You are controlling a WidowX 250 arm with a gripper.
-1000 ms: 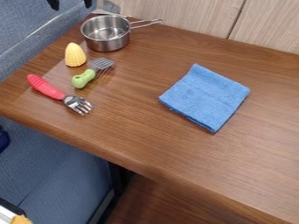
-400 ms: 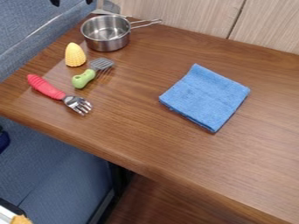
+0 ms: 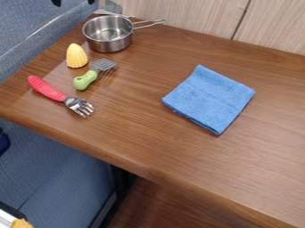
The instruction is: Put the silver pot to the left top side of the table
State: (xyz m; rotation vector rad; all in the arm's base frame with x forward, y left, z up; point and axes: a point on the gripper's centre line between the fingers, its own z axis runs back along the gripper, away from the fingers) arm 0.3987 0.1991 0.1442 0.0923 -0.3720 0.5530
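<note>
The silver pot (image 3: 109,37) stands upright at the upper left corner of the brown wooden table (image 3: 143,147), its wire handle pointing right toward the wall panel. Two black fingertips of the gripper (image 3: 74,2) show at the top edge of the view, left of the pot and above it in the picture. They are wide apart with nothing between them, and do not touch the pot. The rest of the gripper is cut off by the edge.
Nearest the pot are a yellow corn piece (image 3: 76,56) and a green-handled spatula (image 3: 86,80). A red-handled fork (image 3: 47,89) lies by the left edge, and a folded blue cloth (image 3: 209,99) right of centre.
The gripper's tips have not visibly shifted at the top edge. The pot and the other things have not moved.
</note>
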